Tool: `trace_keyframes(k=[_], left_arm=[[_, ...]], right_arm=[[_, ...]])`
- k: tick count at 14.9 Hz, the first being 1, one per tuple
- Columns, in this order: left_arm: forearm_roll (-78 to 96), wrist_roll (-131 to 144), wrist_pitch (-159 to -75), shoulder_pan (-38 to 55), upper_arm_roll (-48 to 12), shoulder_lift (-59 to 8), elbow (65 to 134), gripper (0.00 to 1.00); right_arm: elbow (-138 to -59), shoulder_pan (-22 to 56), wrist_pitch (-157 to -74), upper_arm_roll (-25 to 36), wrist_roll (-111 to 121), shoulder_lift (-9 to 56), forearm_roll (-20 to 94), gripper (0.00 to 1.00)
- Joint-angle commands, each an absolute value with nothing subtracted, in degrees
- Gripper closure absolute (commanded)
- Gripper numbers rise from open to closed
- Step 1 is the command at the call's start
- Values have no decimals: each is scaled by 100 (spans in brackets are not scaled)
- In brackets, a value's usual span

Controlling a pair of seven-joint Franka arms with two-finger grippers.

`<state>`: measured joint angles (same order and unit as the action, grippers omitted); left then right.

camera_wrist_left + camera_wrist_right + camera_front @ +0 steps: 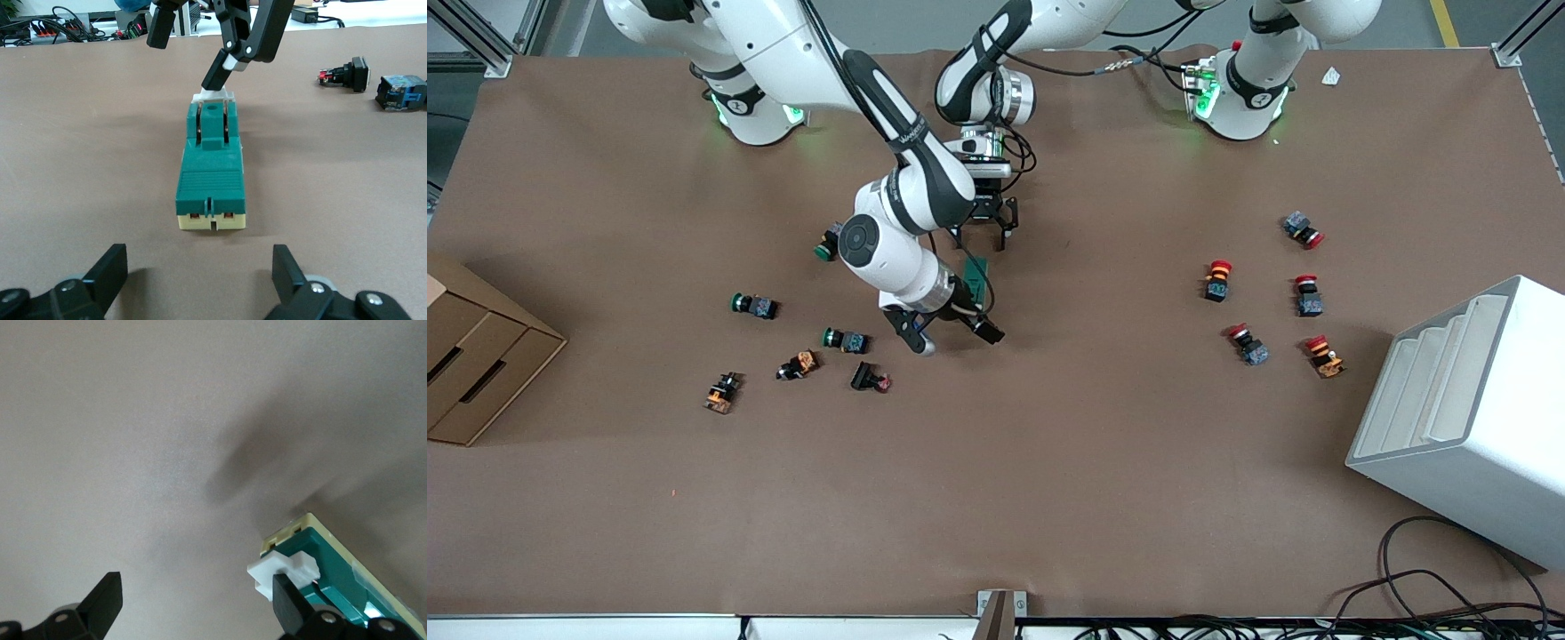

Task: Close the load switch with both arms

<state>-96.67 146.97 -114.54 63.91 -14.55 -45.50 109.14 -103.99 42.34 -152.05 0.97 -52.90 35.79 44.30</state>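
Right hand [953, 333]: I have it low over the middle of the bench [1049, 462], at the end of the load switch [977, 277] nearer the front camera. Its fingers are apart. In the right wrist view one fingertip [288, 597] sits against the white lever [283, 572] at the switch's end; the other finger [103, 600] is well clear, over bare bench. Nothing is clamped.

Load switch: it lies flat on the bench between my two hands, green body on a cream base. In the left wrist view the lever end [212, 99] points away from that camera, and my right fingertip [218, 75] rests on top of it. The lever looks not fully seated, though I cannot tell its exact position.

Left hand [983, 233]: I hold it just over the bench at the switch's other end, toward the arm bases. Its fingers are apart, straddling the line of the switch without touching it; the cream end [212, 222] shows just ahead of the fingertips [112, 267].

Progress, in my judgement: approach is complete for both arms and contact is made on the lever. Bracing the body with the left hand and pressing the lever home are outstanding.

Push buttons [845, 339] lie near the right arm's end, untouched.
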Motion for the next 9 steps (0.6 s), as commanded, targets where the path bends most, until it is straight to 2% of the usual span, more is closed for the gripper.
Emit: trace_keyframes(k=[1, 5, 9], left_arm=[[-9598, 14625, -11558, 6390, -1450, -4790, 10793, 4], [-9598, 14563, -11558, 6381, -1450, -4729, 10793, 4], [-9406, 14537, -11566, 6363, -1468, -4641, 10749, 4]], right_arm=[[-10195, 4061, -15223, 70, -5151, 3770, 4456, 0], [-10143, 3912, -15100, 70, -5133, 3718, 4430, 0], [-10116, 3543, -14049, 298, -5133, 3359, 3545, 0]])
